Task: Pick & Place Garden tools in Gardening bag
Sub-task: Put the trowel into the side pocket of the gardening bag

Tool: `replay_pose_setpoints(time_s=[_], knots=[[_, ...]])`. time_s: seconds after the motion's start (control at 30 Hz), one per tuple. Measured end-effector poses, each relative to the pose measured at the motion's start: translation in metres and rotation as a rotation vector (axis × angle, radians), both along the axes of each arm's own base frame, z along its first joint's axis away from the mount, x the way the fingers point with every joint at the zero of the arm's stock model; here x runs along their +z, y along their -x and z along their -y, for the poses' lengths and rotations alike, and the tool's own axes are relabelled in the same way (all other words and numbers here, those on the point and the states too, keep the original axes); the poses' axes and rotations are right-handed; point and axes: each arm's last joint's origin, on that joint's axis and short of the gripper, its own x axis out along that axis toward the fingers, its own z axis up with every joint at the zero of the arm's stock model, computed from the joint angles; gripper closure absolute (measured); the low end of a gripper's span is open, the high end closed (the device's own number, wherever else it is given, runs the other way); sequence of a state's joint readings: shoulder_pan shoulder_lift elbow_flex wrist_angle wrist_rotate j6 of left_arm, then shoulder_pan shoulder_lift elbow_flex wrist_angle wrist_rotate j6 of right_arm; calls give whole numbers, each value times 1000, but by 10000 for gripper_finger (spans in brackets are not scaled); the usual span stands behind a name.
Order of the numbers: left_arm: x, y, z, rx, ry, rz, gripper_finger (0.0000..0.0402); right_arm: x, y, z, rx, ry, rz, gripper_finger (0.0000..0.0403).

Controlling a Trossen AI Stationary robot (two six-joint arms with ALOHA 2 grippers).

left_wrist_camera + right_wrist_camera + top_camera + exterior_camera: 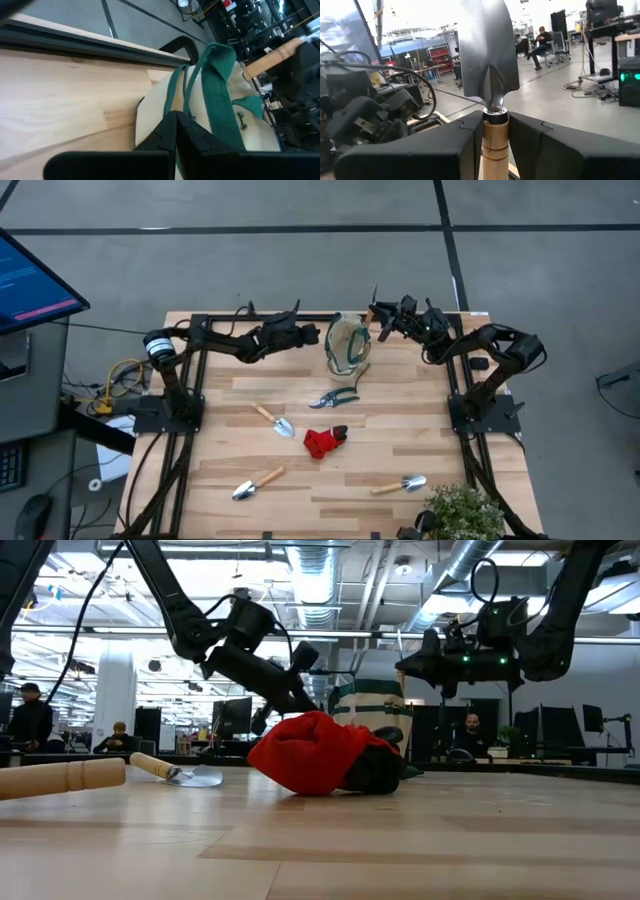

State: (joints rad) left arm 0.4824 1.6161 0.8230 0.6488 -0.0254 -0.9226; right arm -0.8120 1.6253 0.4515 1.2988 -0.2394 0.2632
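Note:
The beige gardening bag (347,345) with green trim stands at the table's far middle; it also shows in the low view (368,700). My left gripper (318,336) is shut at the bag's left rim. My right gripper (383,316) is just right of the bag and above it, shut on a wooden-handled trowel (487,55). On the table lie three trowels (272,420), (257,483), (400,484), teal shears (335,397) and the red-and-black glove (325,440). My left gripper holds nothing between its two fingers, coming from the table's left side. The bag stands on the table, mouth up. My right gripper pinches the trowel's wooden handle (495,137) just below the blade's metal collar. The fingers are about level, come from the table's right side and lie across the handle. The trowel is lifted clear, blade up; its handle (270,56) slants down toward the bag.
A leafy potted plant (462,510) stands at the near right corner. A handle of the shears rests against the bag's near side. A monitor (30,280) stands off the table's left. People sit in the room beyond the table.

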Motion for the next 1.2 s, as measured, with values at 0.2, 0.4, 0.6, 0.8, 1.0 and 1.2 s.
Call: replay_pose_setpoints(time_s=[0.2, 0.4, 0.6, 0.8, 1.0, 1.2], knots=[[0, 0, 0, -2, -1, 4, 399, -7, -3, 0, 6, -11, -15, 339], [1, -3, 5, -25, -1, 7, 399, -20, -13, 3, 49, -42, 0, 339], [1, -3, 6, -33, -1, 8, 399, -15, -20, 5, 75, -20, 78, 339], [1, -3, 6, -36, 0, 8, 399, -18, -21, 4, 115, -52, 62, 339], [1, -3, 6, -34, -1, 9, 399, -13, -20, 3, 153, -44, 84, 339], [1, -3, 6, -33, -2, 12, 399, -15, -21, 2, 155, -79, 53, 339]])
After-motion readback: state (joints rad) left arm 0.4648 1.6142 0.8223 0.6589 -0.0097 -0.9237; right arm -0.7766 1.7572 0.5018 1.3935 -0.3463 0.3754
